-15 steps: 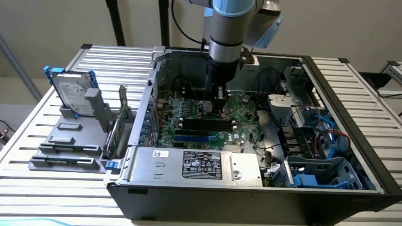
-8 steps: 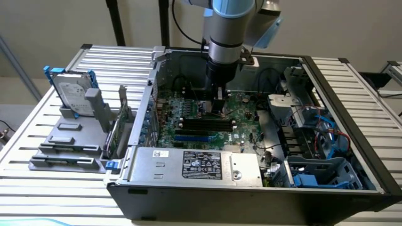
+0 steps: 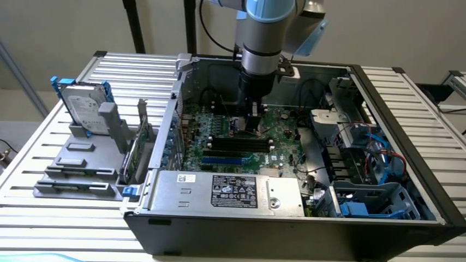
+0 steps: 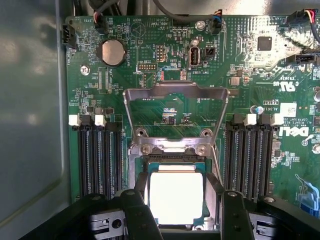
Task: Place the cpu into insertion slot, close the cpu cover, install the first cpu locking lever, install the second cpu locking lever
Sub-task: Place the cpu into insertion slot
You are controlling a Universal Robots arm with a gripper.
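At the exterior view's left, a silver hard drive (image 3: 82, 106) stands in a grey plastic rack on the slatted metal table (image 3: 145, 65). In the middle, the grey robot arm (image 3: 262, 33) reaches straight down into an open black computer case (image 3: 407, 136), its gripper (image 3: 252, 125) low over the green motherboard (image 3: 280, 123). The wrist view looks between its two black fingers (image 4: 137, 212), which are spread apart. The cpu (image 4: 176, 197), a small pale square chip, lies flat in the insertion slot (image 4: 172, 160), a black socket with a silvery rim. It sits directly between the fingers and appears ungripped. Just beyond the socket, the cpu cover (image 4: 176, 91), a silvery windowed frame, stands hinged open, its hinge line running parallel to the line between the fingers. A few blue and red cables (image 3: 378, 150) show at the exterior view's right.
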